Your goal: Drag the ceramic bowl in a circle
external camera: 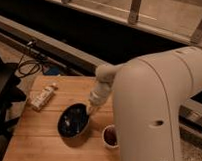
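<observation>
The ceramic bowl (74, 120) is round, shallow and glossy black, held tilted over the wooden table (42, 138) a little right of its middle. My gripper (91, 111) comes down from the big white arm at the right and meets the bowl's right rim. Its fingers are shut and appear to pinch that rim. Just right of the bowl stands a small light-rimmed cup (110, 136) with a dark inside, close to the bowl but apart from it.
A pale packaged item (42, 97) lies near the table's left rear corner. A black cable (26, 67) coils beyond the table at the left. A dark object (3, 91) stands off the left edge. The white arm body (153, 112) fills the right side.
</observation>
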`<state>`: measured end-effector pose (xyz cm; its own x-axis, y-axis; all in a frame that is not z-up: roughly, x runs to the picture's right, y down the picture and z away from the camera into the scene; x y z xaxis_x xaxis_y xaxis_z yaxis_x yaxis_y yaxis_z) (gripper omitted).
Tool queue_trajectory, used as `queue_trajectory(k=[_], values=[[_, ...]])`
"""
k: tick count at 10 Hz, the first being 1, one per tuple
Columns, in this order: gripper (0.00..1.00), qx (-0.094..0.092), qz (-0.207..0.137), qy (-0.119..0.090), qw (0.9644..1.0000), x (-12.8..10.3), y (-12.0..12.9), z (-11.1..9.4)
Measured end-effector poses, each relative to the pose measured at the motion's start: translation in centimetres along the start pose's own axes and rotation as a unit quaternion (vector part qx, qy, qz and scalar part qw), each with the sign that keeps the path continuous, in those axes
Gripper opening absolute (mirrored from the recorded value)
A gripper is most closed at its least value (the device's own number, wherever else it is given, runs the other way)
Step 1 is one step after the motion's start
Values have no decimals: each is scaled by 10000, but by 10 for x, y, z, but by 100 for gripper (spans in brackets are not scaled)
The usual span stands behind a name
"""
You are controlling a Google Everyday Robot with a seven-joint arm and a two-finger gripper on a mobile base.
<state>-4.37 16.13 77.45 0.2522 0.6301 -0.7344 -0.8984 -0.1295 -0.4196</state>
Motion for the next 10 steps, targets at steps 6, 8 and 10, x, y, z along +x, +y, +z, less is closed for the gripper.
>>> queue_trajectory(k=[6, 8, 10], values=[[0, 136, -43, 86, 9999, 7, 13, 10], [0, 197, -63, 132, 9997, 10, 18, 14], [0, 249, -70, 145, 9996, 10, 20, 16]])
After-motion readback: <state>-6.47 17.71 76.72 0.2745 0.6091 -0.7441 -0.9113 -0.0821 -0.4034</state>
